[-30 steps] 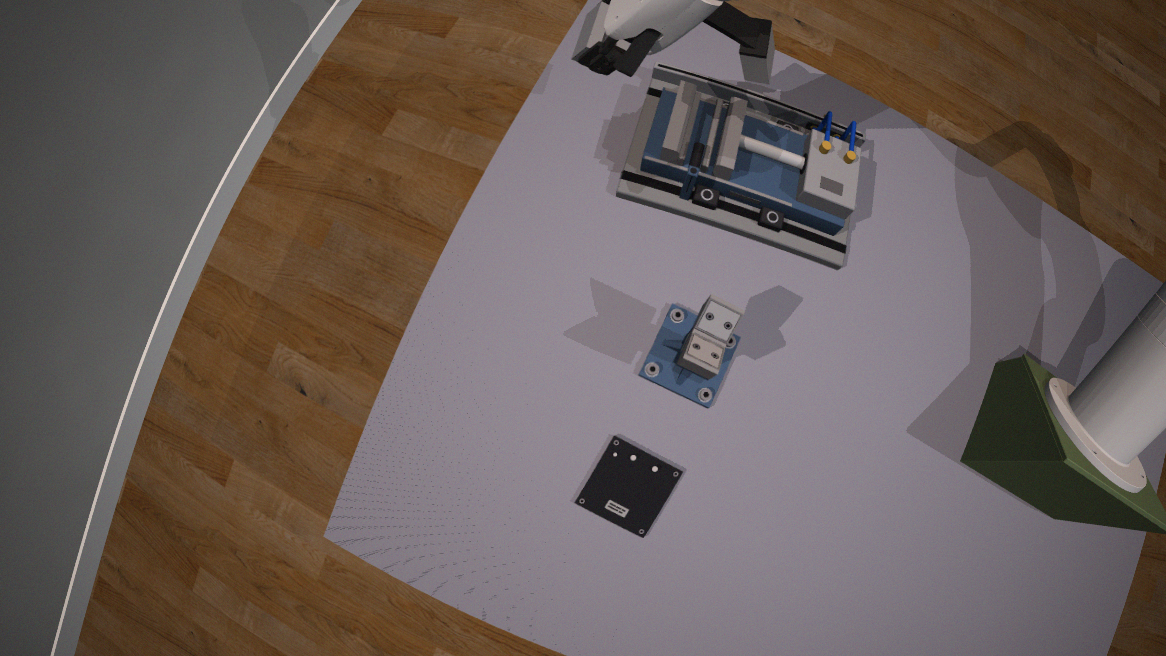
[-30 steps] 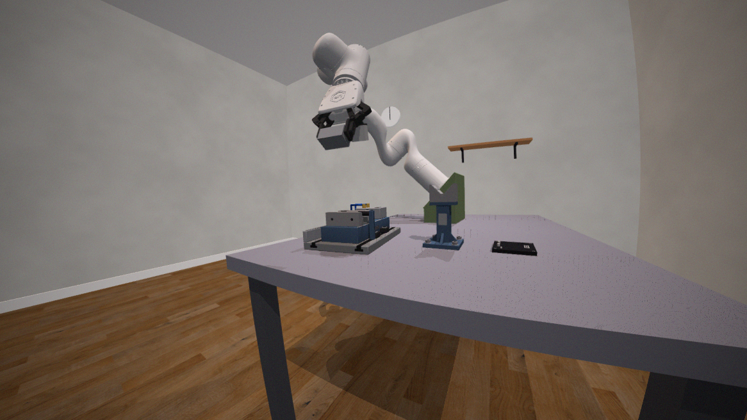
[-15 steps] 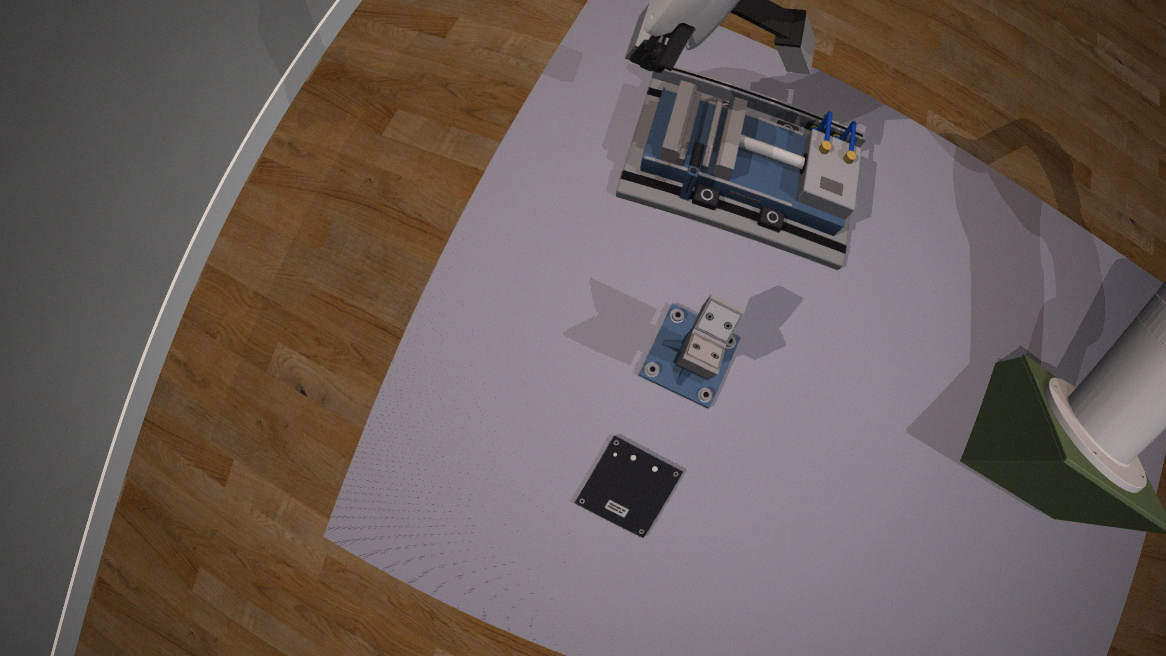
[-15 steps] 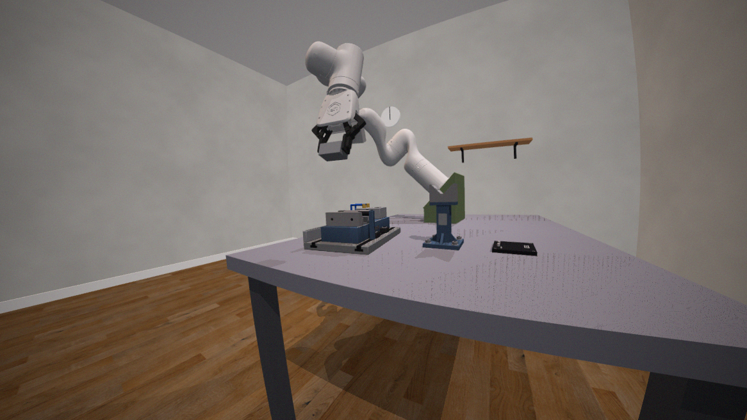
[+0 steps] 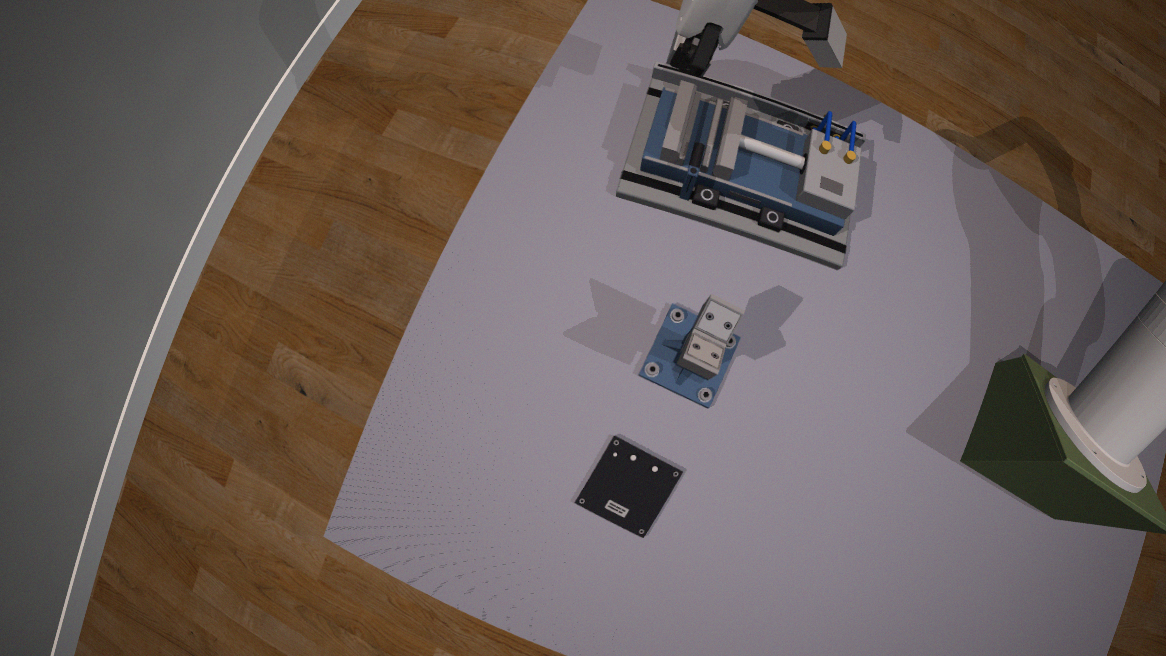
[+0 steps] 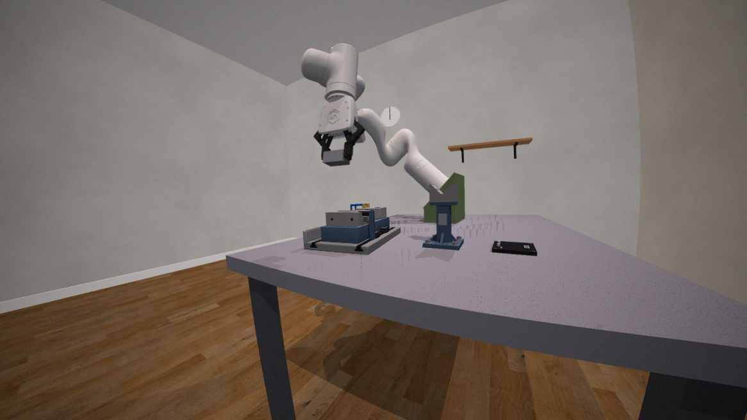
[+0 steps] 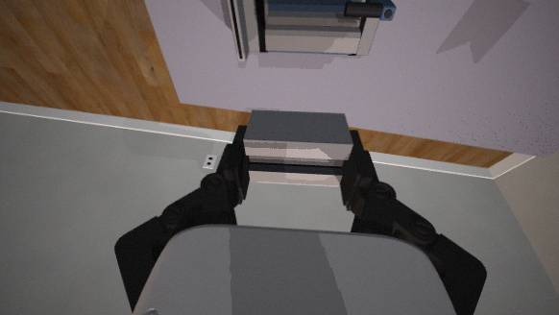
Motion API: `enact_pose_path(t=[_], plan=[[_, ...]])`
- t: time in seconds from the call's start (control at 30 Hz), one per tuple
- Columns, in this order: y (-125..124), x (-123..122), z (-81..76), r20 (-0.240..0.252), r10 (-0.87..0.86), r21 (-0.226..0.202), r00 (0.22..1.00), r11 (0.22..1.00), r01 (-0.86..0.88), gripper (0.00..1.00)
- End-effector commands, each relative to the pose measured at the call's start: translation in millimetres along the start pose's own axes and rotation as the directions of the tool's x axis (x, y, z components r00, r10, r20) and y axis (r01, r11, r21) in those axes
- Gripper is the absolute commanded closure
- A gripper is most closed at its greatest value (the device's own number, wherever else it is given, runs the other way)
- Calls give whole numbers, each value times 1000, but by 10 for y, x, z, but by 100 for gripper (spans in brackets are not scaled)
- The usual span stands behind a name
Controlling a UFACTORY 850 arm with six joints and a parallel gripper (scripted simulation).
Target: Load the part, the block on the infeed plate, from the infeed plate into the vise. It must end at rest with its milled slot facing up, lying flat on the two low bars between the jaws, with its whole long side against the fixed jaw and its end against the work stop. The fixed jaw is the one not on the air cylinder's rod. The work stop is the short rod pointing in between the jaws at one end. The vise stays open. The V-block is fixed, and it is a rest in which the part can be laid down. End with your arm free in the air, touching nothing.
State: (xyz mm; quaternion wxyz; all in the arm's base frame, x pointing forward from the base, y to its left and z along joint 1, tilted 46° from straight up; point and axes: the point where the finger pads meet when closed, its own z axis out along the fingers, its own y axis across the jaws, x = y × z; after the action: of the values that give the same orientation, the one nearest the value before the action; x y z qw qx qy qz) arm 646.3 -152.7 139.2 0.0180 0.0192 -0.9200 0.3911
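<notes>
My gripper (image 6: 336,151) is shut on the part (image 6: 335,157), a grey metal block, and holds it high in the air above the vise (image 6: 352,230). In the wrist view the block (image 7: 296,139) sits crosswise between the two black fingers, with a dark slot along the side that faces the camera. The vise (image 5: 733,159) lies at the far end of the table, its jaws open, and its near end shows at the top of the wrist view (image 7: 307,26). The black infeed plate (image 5: 628,486) is bare.
The V-block (image 5: 707,338) stands on a blue base between the infeed plate and the vise. The arm's green base (image 5: 1060,440) is at the right. The air cylinder (image 5: 827,175) with blue hoses is on the vise's right end. A wall shelf (image 6: 489,143) hangs behind.
</notes>
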Motion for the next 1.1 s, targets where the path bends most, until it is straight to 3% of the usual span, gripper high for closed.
enact_pose_path(t=[0.0, 0.43, 1.07], plan=[[-25, 61, -8, -27, 1, -1, 1000, 1000, -1, 100], [-72, 256, -15, -106, 1, -10, 994, 1000, -2, 100], [-89, 349, -25, -144, -1, -16, 990, 1000, -1, 100]])
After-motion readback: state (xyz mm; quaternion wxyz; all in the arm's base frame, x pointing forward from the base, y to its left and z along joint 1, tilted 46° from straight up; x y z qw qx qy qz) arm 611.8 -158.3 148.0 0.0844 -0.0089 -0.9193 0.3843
